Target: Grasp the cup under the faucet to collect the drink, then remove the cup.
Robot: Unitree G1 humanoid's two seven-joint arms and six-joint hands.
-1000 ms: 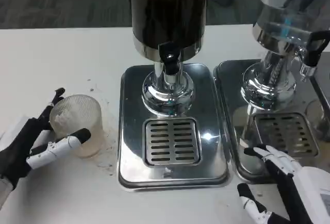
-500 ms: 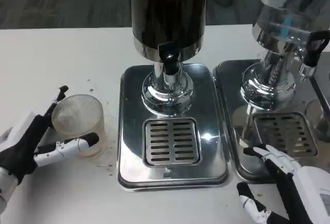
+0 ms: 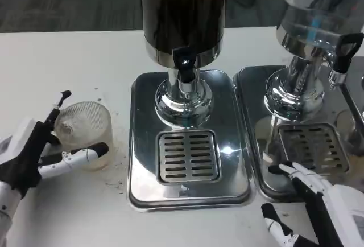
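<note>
A clear ribbed cup stands on the white table, left of the steel drip tray and away from the black faucet of the dark drink dispenser. My left hand lies beside the cup with its fingers spread around it. One finger rises behind the rim and the thumb lies along the front wall near the base. Whether the cup holds any drink is unclear. My right hand is at the bottom right, fingers apart and holding nothing.
A slotted grate lies under the faucet. A second dispenser with a clear tank stands on its own tray to the right, close to my right hand. Small dark specks mark the table near the cup.
My left hand's fingers have drawn in a little around the cup, the thumb straightening along its front. The cup stays put. The right hand has barely moved.
</note>
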